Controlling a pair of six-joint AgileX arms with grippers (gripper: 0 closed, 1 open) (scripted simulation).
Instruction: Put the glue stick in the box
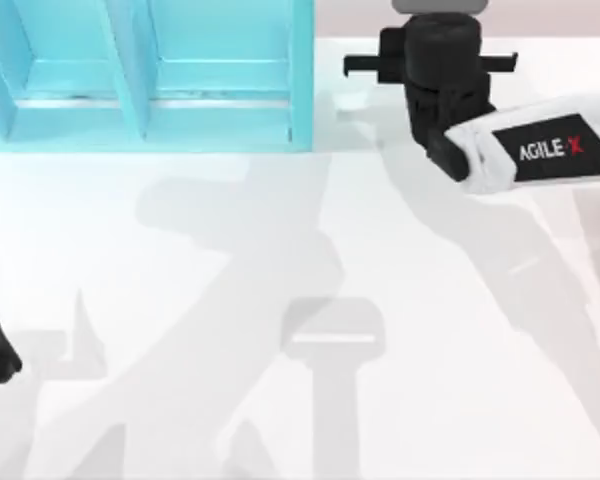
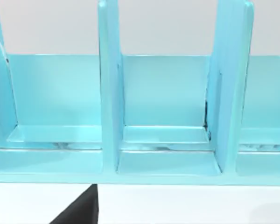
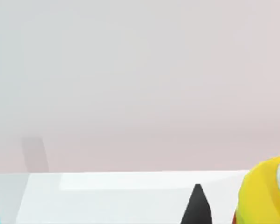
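Right gripper (image 1: 435, 75) positioned just right of the box (image 1: 300, 70), above the white surface (image 1: 280, 250); finger spread indeterminate. "AGILE X" legible on forearm. Glue stick (image 3: 263, 196) close beside that gripper, yellow collar visible. Left arm parked at left edge.

Real test bench, not a lived-in room. A plain white counter (image 1: 280, 250) carries flat, soft-edged shadows. Behind the counter stands a blank pale wall. A smooth light-blue box (image 1: 150, 70) with upright dividers sits at the counter's far edge. The box has dark marks along its seams.
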